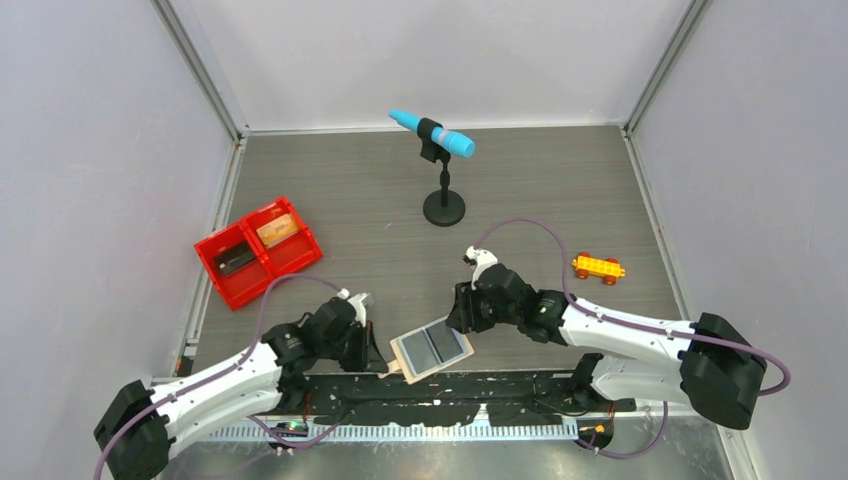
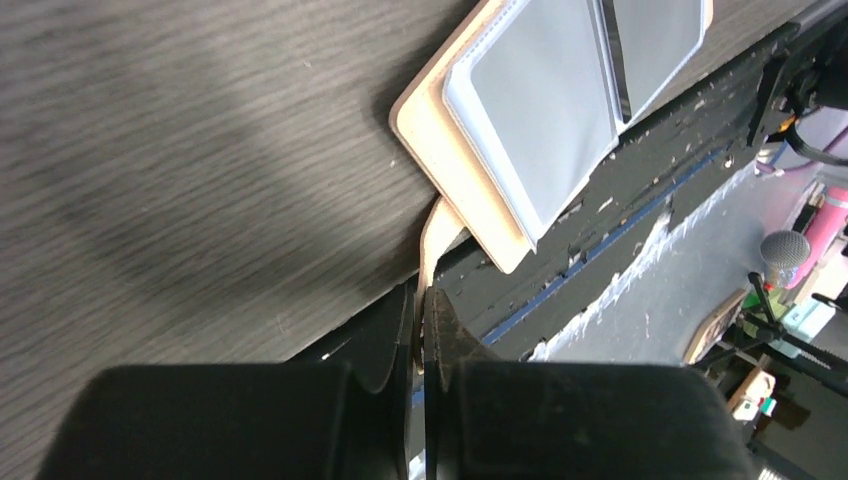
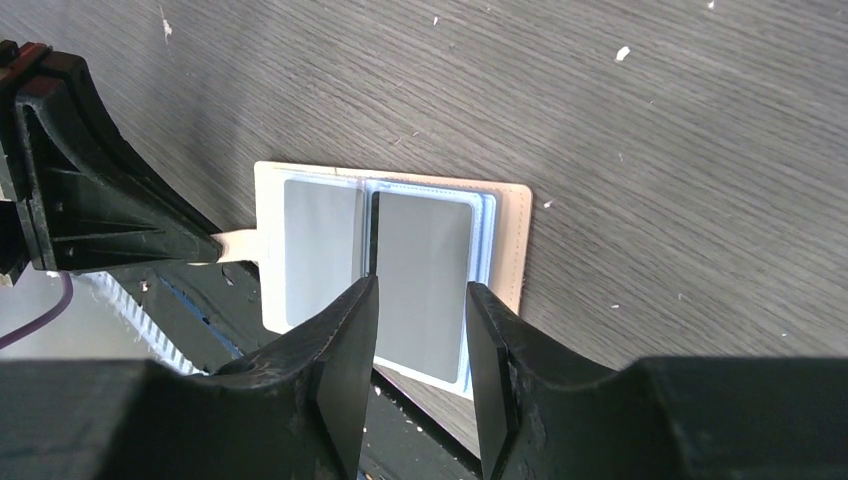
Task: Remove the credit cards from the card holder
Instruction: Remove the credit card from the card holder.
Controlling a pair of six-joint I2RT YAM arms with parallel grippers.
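Tan card holder [image 1: 432,347] lies open, sleeves up, overhanging the table's [image 1: 560,180] near edge. Both credit cards [image 1: 278,230] are in the red tray [image 1: 282,279] by the left edge.

Pale walls [image 1: 90,150], dark woodgrain tabletop [image 1: 370,190]

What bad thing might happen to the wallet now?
The left gripper pinches only the small tab of the card holder, whose near corner already hangs past the edge of the table. A tug may slip the tab free or drag the holder off. The right gripper stands open over a shiny sleeve; its fingers might skid on the plastic or crease it.
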